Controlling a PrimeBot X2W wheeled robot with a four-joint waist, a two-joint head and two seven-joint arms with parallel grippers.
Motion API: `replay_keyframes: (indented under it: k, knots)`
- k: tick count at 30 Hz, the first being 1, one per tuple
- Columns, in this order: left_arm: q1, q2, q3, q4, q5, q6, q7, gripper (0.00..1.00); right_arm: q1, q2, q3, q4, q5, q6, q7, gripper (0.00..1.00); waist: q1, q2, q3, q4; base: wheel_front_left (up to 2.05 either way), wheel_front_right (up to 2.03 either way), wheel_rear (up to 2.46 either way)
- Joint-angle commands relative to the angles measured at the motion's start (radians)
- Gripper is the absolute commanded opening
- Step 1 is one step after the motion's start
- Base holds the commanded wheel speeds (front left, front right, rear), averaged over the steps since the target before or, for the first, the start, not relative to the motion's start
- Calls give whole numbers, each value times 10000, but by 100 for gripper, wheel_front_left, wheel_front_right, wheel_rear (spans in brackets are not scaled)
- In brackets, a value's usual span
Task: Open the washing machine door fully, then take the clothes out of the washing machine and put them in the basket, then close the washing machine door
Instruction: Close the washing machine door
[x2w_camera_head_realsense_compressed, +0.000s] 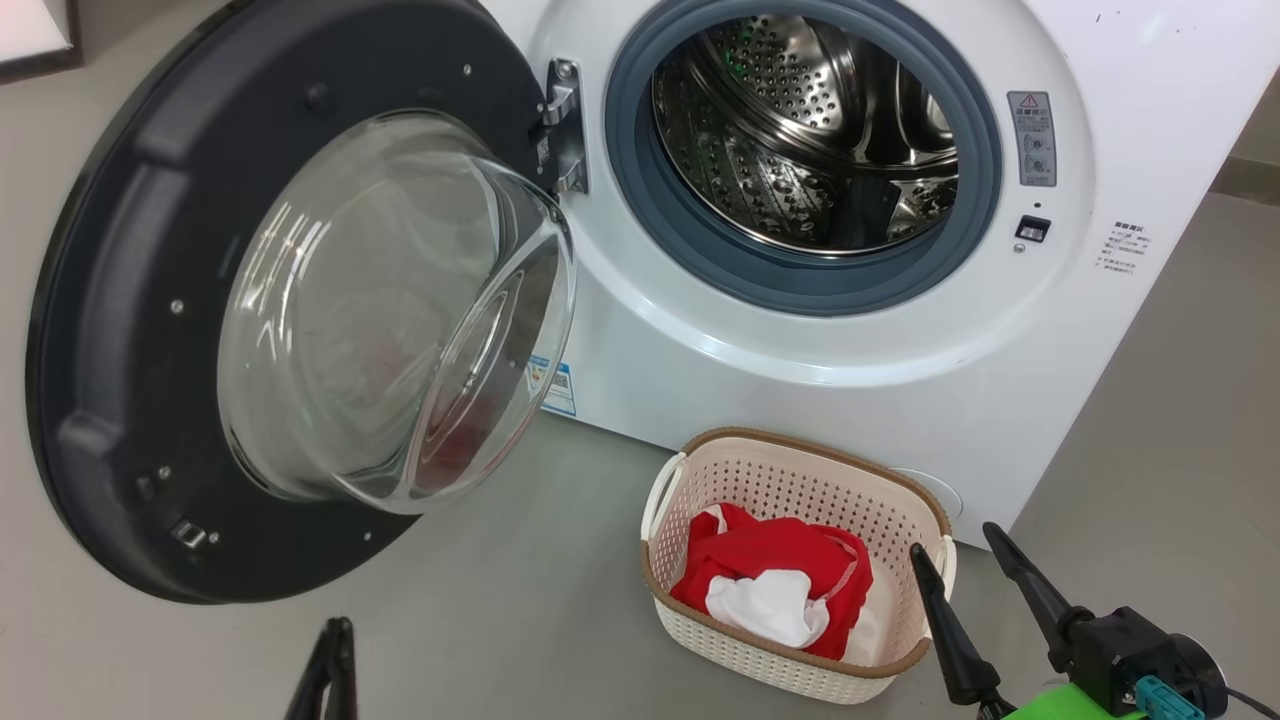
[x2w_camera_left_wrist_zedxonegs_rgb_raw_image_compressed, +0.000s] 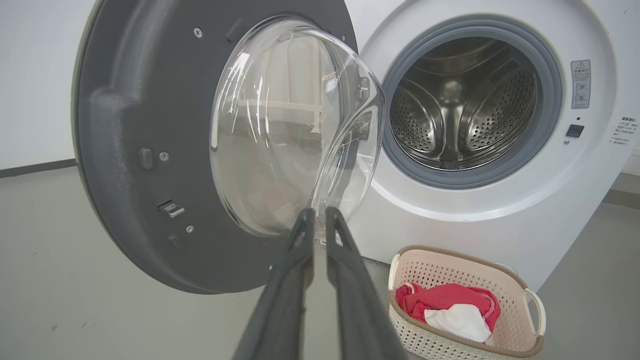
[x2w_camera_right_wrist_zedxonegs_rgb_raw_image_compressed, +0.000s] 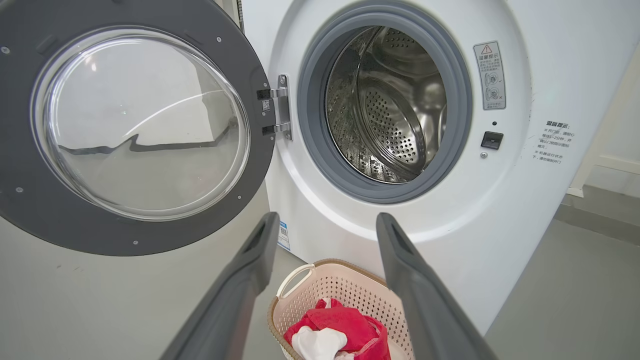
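The washing machine stands with the washing machine door swung wide to its left on the hinge, the clear glass bowl bulging outward. Inside the grey rubber ring, the drum shows bare perforated steel wherever the views reach, though its lowest part is in shadow and hard to read. On the grey floor just in front of the machine sits the basket, upright. The clothes lie in it, red fabric bunched across the bottom with a white piece on top.

The left gripper hangs low before the door's glass, its fingers drawn nearly together with only a thin slit between them, gripping nothing. The right gripper is beside the basket's right handle, its fingers spread wide and empty.
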Motion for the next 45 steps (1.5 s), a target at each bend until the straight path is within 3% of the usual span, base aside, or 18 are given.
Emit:
replay_keyframes:
  k: [1,7,11,12,13,14,18,25,30,35,40,45]
  knots:
    - [-198,110,330,-335,-35,54,-129,0,-133,-110,221,-261,31,63,-37,100,0,0,2,0,0,0,0]
    - [-261,30,441,-555,-362,-57,-413,0,-132,-110,181,-285,36,63,-36,100,0,0,12,31,0,0,0]
    - [-365,-325,729,-876,-1211,-338,-784,0,-120,-110,166,-305,38,63,-14,100,0,0,17,68,0,0,0]
    - [-474,-596,1074,-1151,-2001,-666,-1018,0,-119,-110,150,-327,30,63,-2,100,0,0,29,99,0,0,0]
    - [-474,-596,1074,-1151,-2001,-666,-1018,0,-119,-110,150,-327,30,63,-2,100,0,0,29,99,0,0,0]
    - [-591,-859,1536,-1414,-2939,-1028,-1161,0,-125,-110,127,-354,14,63,11,100,0,0,47,129,0,0,0]
    - [-842,-1086,2375,-1713,-4222,-1523,-1273,0,-134,-110,99,-399,0,63,31,100,0,0,82,174,0,0,0]
    - [-1864,-1343,4966,-1573,-8137,-2607,-1330,0,-191,-110,95,-482,-37,63,70,100,0,0,210,220,0,0,0]
    - [-2763,-458,6542,-464,-10340,-2855,-700,0,-241,-110,108,-536,-39,63,88,100,0,0,321,202,0,0,0]
    - [-3870,461,7429,1186,-12065,-2988,141,0,-300,-110,115,-581,-77,63,117,100,0,0,438,179,0,0,0]
    - [-4669,1308,7758,2738,-12739,-3048,720,0,-355,-110,116,-601,-104,63,147,100,0,0,515,116,0,0,0]
    - [-5121,1927,7381,4005,-12887,-2910,1561,0,-411,-110,122,-642,-175,63,191,100,0,0,614,40,0,0,0]
